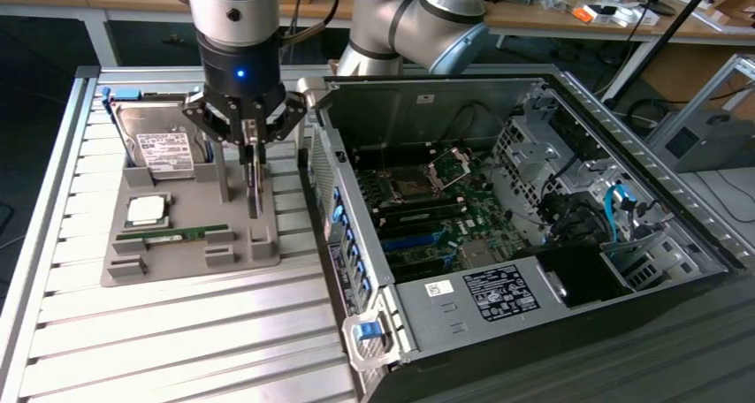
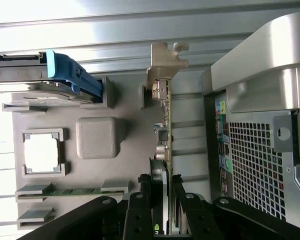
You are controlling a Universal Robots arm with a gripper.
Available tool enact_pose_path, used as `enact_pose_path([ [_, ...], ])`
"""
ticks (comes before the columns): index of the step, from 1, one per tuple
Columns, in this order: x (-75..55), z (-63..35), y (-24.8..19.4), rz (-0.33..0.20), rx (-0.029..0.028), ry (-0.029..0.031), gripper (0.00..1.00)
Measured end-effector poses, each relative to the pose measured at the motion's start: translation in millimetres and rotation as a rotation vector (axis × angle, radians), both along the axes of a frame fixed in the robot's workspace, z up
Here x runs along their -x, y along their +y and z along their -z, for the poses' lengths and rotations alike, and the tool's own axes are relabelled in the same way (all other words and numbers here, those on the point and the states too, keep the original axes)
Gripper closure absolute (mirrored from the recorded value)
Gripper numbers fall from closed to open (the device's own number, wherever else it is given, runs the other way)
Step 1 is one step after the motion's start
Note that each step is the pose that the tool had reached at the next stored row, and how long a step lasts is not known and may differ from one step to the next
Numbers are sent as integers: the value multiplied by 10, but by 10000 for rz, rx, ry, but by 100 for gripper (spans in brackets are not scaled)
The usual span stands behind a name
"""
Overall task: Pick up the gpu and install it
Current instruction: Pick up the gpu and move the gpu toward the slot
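Now I see gripper (image 1: 250, 154) fingers (image 2: 138, 212) pinched narrow on gpu (image 2: 166, 120), card upright in the air above grey tray (image 1: 177, 251), beside open computer case (image 2: 260, 165).

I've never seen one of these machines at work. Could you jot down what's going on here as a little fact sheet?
gripper: closed on the top edge of the gpu
gpu position: upright in the air above the gray tray, beside the computer case
in tray: hard drive, processor chip, RAM stick
computer case: lying open, motherboard exposed
progress: gpu gripped, not yet in the case
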State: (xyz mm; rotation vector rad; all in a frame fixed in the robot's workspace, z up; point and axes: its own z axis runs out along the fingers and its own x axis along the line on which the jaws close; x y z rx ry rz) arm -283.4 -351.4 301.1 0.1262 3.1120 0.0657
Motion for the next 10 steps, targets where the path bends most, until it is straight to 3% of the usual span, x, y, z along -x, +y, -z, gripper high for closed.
enact_pose_path([
  [10,0,-38,0,0,1,1,73],
])
